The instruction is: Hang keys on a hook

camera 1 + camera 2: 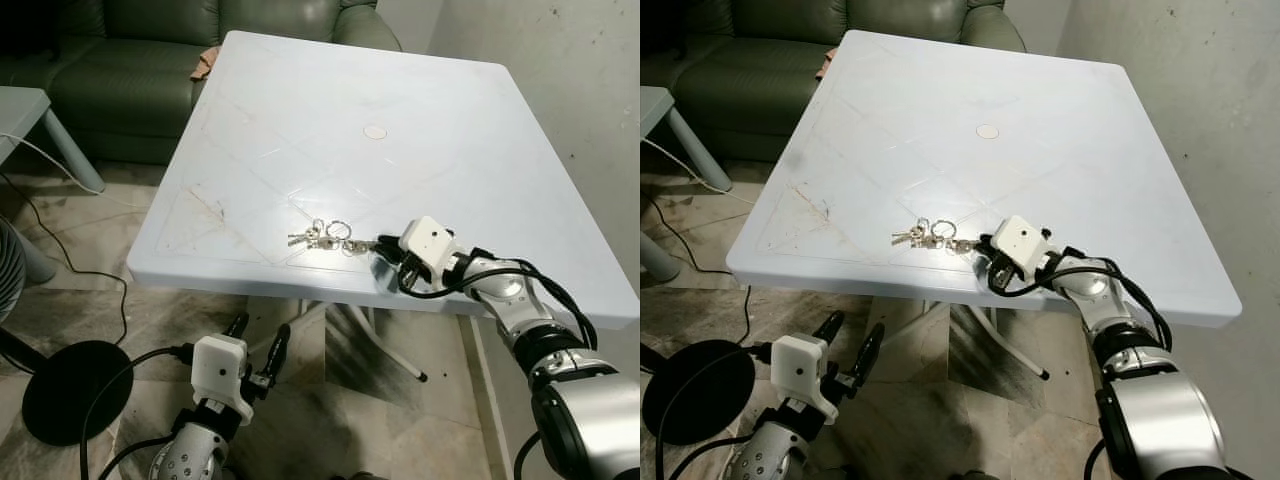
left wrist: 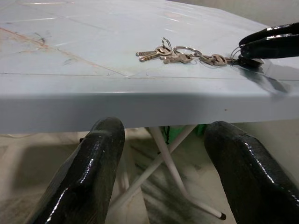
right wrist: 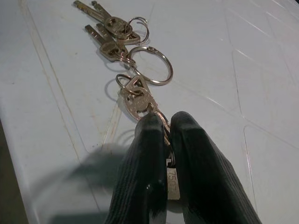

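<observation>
Right pincer point(image 3: 161, 135) clamped on keys point(image 3: 126, 60) lying on table point(image 1: 450, 130); left pincer point(image 1: 258, 345) apart, below table edge.

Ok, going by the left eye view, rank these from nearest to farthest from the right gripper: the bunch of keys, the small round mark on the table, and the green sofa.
1. The silver bunch of keys, clamped at one end in the right gripper, near the table's front edge.
2. The small round mark, mid-table, farther back.
3. The dark green sofa, behind the white table, on the robot's left.
</observation>
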You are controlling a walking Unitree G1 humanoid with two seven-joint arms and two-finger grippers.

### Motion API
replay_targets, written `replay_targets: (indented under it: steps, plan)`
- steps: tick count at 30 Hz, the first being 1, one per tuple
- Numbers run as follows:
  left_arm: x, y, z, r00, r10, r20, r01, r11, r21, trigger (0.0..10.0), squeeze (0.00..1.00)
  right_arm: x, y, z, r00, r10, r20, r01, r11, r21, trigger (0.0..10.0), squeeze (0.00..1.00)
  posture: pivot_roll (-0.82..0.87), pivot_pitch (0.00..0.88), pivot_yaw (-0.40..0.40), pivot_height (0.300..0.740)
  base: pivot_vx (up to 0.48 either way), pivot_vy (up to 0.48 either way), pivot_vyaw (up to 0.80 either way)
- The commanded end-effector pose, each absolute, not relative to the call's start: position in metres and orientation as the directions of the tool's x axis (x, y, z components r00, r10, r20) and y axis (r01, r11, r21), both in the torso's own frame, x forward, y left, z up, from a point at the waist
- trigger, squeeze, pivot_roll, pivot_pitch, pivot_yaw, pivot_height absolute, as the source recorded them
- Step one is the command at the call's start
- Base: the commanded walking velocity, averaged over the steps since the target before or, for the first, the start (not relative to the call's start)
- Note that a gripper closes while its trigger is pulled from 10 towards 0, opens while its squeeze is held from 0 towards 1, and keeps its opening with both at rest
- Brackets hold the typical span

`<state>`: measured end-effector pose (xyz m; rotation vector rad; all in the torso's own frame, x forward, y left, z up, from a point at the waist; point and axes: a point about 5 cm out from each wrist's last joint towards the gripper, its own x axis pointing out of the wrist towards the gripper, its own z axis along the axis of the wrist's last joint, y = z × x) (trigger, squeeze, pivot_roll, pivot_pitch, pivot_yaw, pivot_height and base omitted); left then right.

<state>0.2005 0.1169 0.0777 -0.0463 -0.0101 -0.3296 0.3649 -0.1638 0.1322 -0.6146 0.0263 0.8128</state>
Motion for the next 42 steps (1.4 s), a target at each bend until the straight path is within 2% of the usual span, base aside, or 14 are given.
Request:
replay_targets:
  steps: [1, 3, 4, 5, 6, 7, 8, 9, 18, 21, 24, 36, 37, 42]
  plan:
    - [0.2, 0.114, 0.081, 0.938, -0.346, 0.023, 0.347, 0.937, -0.034, 10.0, 0.0, 0.364, -0.169, 0.132, 0.699, 0.662, -0.269, -0.686, 0.516, -0.514, 9.0, 0.0, 0.02, 0.16, -0.086, 0.74, 0.0, 0.0, 0.0]
    - [0.2, 0.114, 0.081, 0.938, -0.346, 0.022, 0.347, 0.937, -0.034, 10.0, 0.0, 0.365, -0.169, 0.132, 0.7, 0.661, -0.27, -0.685, 0.515, -0.515, 9.1, 0.0, 0.02, 0.161, -0.086, 0.74, 0.0, 0.0, 0.0]
    - [0.2, 0.114, 0.081, 0.938, -0.346, 0.022, 0.347, 0.937, -0.035, 10.0, 0.0, 0.365, -0.169, 0.131, 0.699, 0.661, -0.271, -0.687, 0.517, -0.511, 10.0, 0.0, 0.02, 0.161, -0.086, 0.74, 0.0, 0.0, 0.0]
    - [0.2, 0.114, 0.081, 0.938, -0.346, 0.022, 0.347, 0.937, -0.035, 10.0, 0.0, 0.364, -0.169, 0.131, 0.699, 0.661, -0.272, -0.687, 0.517, -0.511, 10.0, 0.0, 0.02, 0.161, -0.086, 0.74, 0.0, 0.0, 0.0]
    - [0.2, 0.114, 0.081, 0.938, -0.346, 0.022, 0.347, 0.937, -0.035, 10.0, 0.0, 0.364, -0.169, 0.131, 0.702, 0.659, -0.27, -0.684, 0.519, -0.512, 9.2, 0.0, 0.02, 0.162, -0.086, 0.74, 0.0, 0.0, 0.0]
    - [0.2, 0.114, 0.081, 0.938, -0.346, 0.022, 0.346, 0.938, -0.034, 10.0, 0.0, 0.364, -0.17, 0.131, 0.703, 0.659, -0.266, -0.683, 0.522, -0.511, 5.8, 0.0, 0.02, 0.162, -0.086, 0.74, 0.0, 0.0, 0.0]
    - [0.2, 0.114, 0.081, 0.938, -0.345, 0.022, 0.346, 0.938, -0.034, 10.0, 0.0, 0.364, -0.17, 0.131, 0.704, 0.66, -0.261, -0.682, 0.525, -0.51, 5.8, 0.0, 0.02, 0.162, -0.086, 0.74, 0.0, 0.0, 0.0]
    - [0.2, 0.114, 0.081, 0.939, -0.344, 0.021, 0.345, 0.938, -0.034, 10.0, 0.0, 0.365, -0.17, 0.132, 0.707, 0.662, -0.25, -0.68, 0.54, -0.496, 0.0, 0.0, 0.02, 0.163, -0.087, 0.74, 0.0, 0.0, 0.0]
    - [0.2, 0.114, 0.081, 0.94, -0.34, 0.019, 0.341, 0.939, -0.035, 10.0, 0.0, 0.365, -0.17, 0.134, 0.711, 0.662, -0.236, -0.673, 0.544, -0.501, 0.0, 0.0, 0.02, 0.162, -0.086, 0.74, 0.0, 0.0, 0.0]
    - [0.201, 0.116, 0.081, 0.943, -0.331, 0.021, 0.332, 0.943, -0.033, 10.0, 0.0, 0.369, -0.171, 0.146, 0.724, 0.685, -0.073, -0.671, 0.676, -0.304, 0.0, 0.0, 0.02, 0.153, -0.081, 0.74, 0.0, 0.0, 0.0]
    - [0.202, 0.116, 0.081, 0.943, -0.333, 0.023, 0.334, 0.942, -0.032, 10.0, 0.0, 0.373, -0.173, 0.154, 0.742, 0.67, 0.024, -0.657, 0.734, -0.172, 0.0, 0.0, 0.01, 0.15, -0.079, 0.74, 0.0, 0.0, 0.0]
    - [0.209, 0.123, 0.083, 0.951, -0.308, 0.033, 0.309, 0.95, -0.037, 10.0, 0.0, 0.378, -0.173, 0.168, 0.777, 0.579, 0.247, -0.615, 0.782, 0.103, 0.0, 0.0, 0.02, 0.129, -0.076, 0.74, 0.0, 0.0, 0.0]
    - [0.211, 0.125, 0.083, 0.954, -0.299, 0.036, 0.3, 0.953, -0.034, 10.0, 0.0, 0.379, -0.172, 0.167, 0.79, 0.562, 0.246, -0.599, 0.793, 0.113, 10.0, 0.0, 0.02, 0.119, -0.076, 0.74, 0.0, 0.0, 0.0]
    - [0.226, 0.142, 0.089, 0.978, -0.201, 0.061, 0.204, 0.977, -0.06, 10.0, 0.0, 0.379, -0.17, 0.163, 0.858, 0.453, 0.243, -0.486, 0.869, 0.096, 10.0, 0.0, 0.01, 0.094, -0.075, 0.74, 0.0, 0.0, 0.0]
